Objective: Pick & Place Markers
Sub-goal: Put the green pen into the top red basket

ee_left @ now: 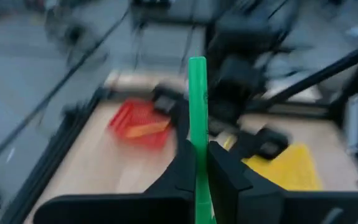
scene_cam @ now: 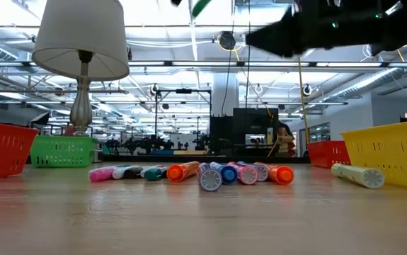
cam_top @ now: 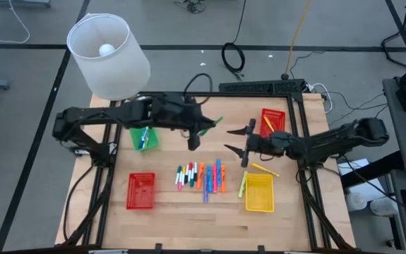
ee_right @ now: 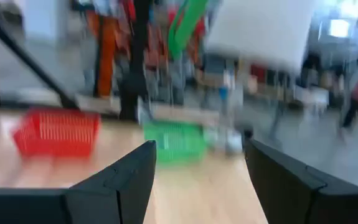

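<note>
above the table, left gripper [cam_top: 212,125] around green marker [cam_top: 217,121]

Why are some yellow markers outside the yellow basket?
Two yellow markers lie on the table beside the yellow basket, not in it, one against its corner. They look missed or not yet sorted. Nothing looks spilled or broken.

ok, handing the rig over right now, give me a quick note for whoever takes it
Left hand: shut on a green marker, raised above the table's middle.
Right hand: open, empty, hovering beside the far red basket.
Green basket: already holds markers.
Far red basket: one orange marker inside.
Yellow basket: two yellow markers lie on the table just outside it.
Near red basket: contents unclear.
Left to do: drop the held green marker, then sort the row of markers at table centre and the two yellow ones.
</note>
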Robot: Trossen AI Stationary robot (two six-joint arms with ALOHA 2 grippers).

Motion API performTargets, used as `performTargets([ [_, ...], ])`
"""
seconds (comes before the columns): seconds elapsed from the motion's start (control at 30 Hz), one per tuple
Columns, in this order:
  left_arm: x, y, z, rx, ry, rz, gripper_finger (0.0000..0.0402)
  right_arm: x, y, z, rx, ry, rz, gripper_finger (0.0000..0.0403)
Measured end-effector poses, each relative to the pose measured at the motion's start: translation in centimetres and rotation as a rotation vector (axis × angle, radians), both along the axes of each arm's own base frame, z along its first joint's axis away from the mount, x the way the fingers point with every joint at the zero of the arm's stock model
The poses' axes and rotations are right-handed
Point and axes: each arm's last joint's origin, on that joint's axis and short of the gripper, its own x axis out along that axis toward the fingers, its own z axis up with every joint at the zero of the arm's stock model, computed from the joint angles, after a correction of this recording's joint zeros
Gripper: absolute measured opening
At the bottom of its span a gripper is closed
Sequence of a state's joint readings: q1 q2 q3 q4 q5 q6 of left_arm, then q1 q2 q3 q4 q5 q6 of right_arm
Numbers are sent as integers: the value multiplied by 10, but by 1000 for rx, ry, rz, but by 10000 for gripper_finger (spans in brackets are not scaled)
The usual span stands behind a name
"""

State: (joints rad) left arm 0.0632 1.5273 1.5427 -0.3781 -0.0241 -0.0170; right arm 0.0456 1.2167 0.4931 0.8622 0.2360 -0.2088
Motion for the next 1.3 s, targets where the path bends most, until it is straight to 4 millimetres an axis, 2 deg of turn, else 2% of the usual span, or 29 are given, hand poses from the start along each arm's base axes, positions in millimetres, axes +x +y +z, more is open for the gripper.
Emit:
performTargets([
  [0.07, 2, -6, 6, 25, -55, -48, 16, 3, 1, 6, -45, -96, 29, 238],
  [0.2, 5, -11, 3, 44, -54, -77, 22, 9, -1, 15, -66, -233, 79, 238],
  [0.4, 7, -12, 2, 46, -51, -101, 15, 36, -15, 19, -2, -234, 157, 238],
  [0.6, 6, -13, 1, 45, -41, -103, 22, 65, -17, 25, 13, -243, 256, 238],
  [0.77, 5, -14, -1, 30, -16, -131, 15, 74, -17, 34, -1, -264, 261, 238],
  [1.03, 5, -17, 0, 23, -22, -160, 26, 86, -15, 58, -6, -266, 365, 237],
  [1.17, 5, -17, 0, 21, -20, -162, 18, 92, -15, 55, -3, -180, 357, 215],
  [1.3, 5, -17, -1, 20, -14, -160, 19, 92, -15, 54, -28, -163, 352, 163],
])
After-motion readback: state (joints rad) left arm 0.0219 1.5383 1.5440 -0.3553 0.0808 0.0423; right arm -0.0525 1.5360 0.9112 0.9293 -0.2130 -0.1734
